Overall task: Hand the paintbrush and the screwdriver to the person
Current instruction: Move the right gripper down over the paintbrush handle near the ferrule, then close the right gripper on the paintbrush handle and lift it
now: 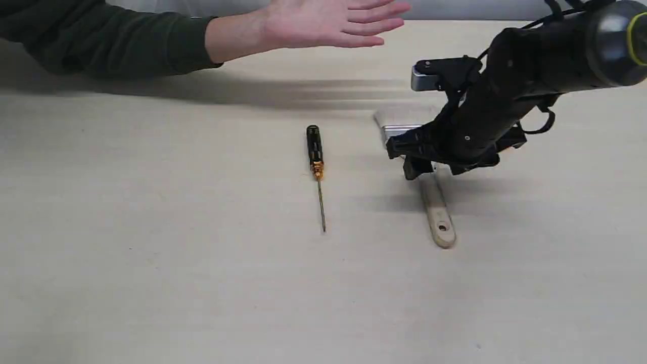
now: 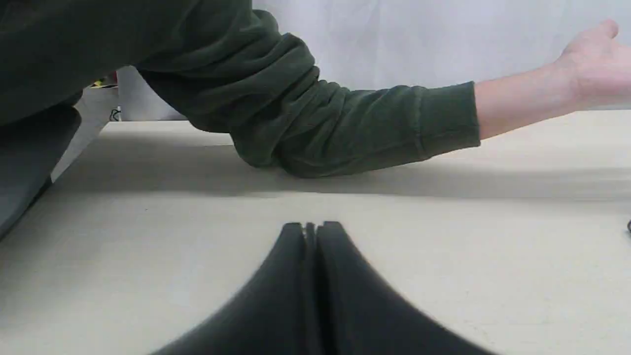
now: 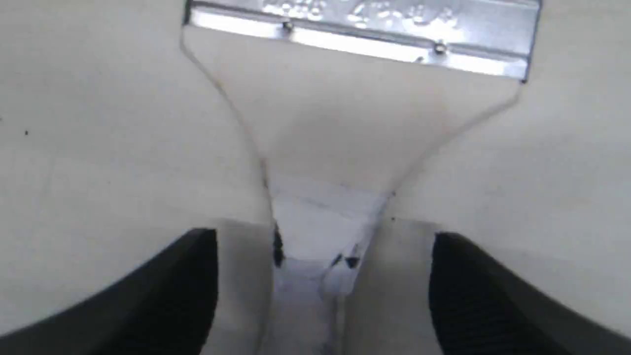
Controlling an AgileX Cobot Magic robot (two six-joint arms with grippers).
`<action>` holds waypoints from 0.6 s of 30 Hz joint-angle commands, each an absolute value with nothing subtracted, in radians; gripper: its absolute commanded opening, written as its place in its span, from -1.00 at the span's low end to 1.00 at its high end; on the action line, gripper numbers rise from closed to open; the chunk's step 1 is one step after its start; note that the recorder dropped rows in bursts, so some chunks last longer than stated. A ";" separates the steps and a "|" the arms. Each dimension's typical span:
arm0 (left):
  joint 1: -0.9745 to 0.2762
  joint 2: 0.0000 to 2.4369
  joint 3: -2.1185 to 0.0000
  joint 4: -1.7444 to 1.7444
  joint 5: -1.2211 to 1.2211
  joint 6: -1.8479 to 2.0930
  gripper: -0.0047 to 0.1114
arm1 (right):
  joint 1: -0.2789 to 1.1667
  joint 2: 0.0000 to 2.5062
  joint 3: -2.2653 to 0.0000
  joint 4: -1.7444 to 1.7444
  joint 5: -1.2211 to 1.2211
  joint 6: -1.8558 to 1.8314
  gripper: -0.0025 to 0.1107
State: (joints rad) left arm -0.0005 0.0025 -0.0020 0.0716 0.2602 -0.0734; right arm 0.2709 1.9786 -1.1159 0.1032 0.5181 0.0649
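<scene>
The paintbrush [image 1: 438,212] lies flat on the table right of centre, its silver ferrule [image 3: 365,34] toward the back and its holed wooden handle toward the front. My right gripper [image 1: 422,164] hovers low over the neck of the handle, open, with one finger [image 3: 162,296] on each side of the wood and not touching it. The screwdriver [image 1: 316,162] lies alone at the table's centre, black handle toward the back. The person [image 1: 323,23] holds an open hand, palm toward me, above the far edge. My left gripper [image 2: 310,229] is shut on nothing, high over the table well short of the person's green sleeve [image 2: 296,108].
The pale table [image 1: 151,253] carries only these two tools. The person's forearm [image 1: 111,43] rests along the far left edge. My right arm [image 1: 556,55] reaches in from the upper right.
</scene>
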 commanded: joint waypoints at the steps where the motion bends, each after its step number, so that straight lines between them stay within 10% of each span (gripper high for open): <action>1: -0.005 0.000 0.000 0.070 0.248 -0.075 -0.92 | 0.271 1.995 -1.148 0.101 0.504 0.060 0.16; 13: -0.005 0.000 0.000 0.070 0.248 -0.075 -0.92 | 0.271 2.064 -1.197 0.115 0.561 0.068 0.10; 18: -0.005 0.000 0.000 0.070 0.248 -0.075 -0.92 | 0.271 2.064 -1.197 0.115 0.577 0.068 -0.22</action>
